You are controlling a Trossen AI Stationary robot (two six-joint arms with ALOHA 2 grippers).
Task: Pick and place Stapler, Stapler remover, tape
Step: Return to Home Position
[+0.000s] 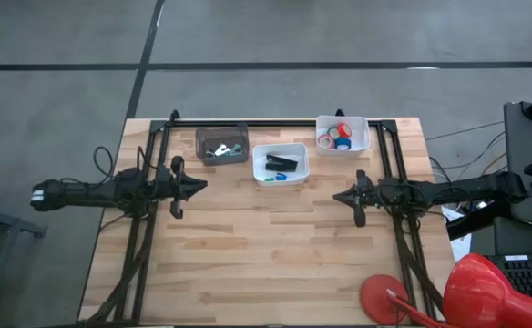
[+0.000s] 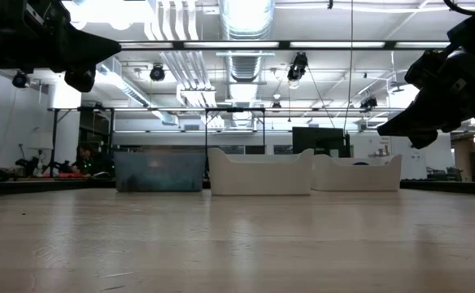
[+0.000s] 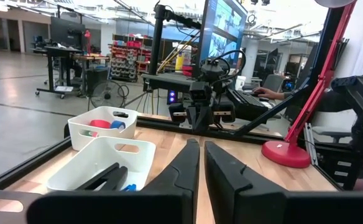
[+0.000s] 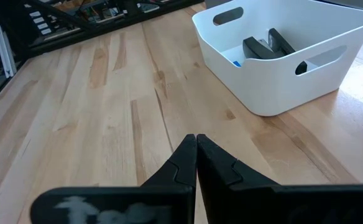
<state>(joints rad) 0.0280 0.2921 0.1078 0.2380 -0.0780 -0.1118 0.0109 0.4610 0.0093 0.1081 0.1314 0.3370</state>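
The black stapler (image 1: 282, 162) lies inside the middle white bin (image 1: 281, 179), next to a small blue item; it also shows in the left wrist view (image 3: 104, 177) and the right wrist view (image 4: 268, 46). Red and blue tape rolls (image 1: 337, 138) sit in the far white bin (image 1: 364, 128), also seen in the left wrist view (image 3: 101, 124). A dark see-through bin (image 1: 202, 137) holds small staple removers (image 1: 220, 150). My left gripper (image 1: 200, 186) hovers shut left of the bins. My right gripper (image 1: 337, 194) hovers shut in front of the far white bin.
The three bins stand in a row near the table's far edge (image 2: 258, 172). A red desk lamp (image 1: 384, 296) sits at the near right corner. Black frame rails (image 1: 157, 137) run along the far, left and right sides. Bare wood (image 1: 266, 246) lies between and in front of the arms.
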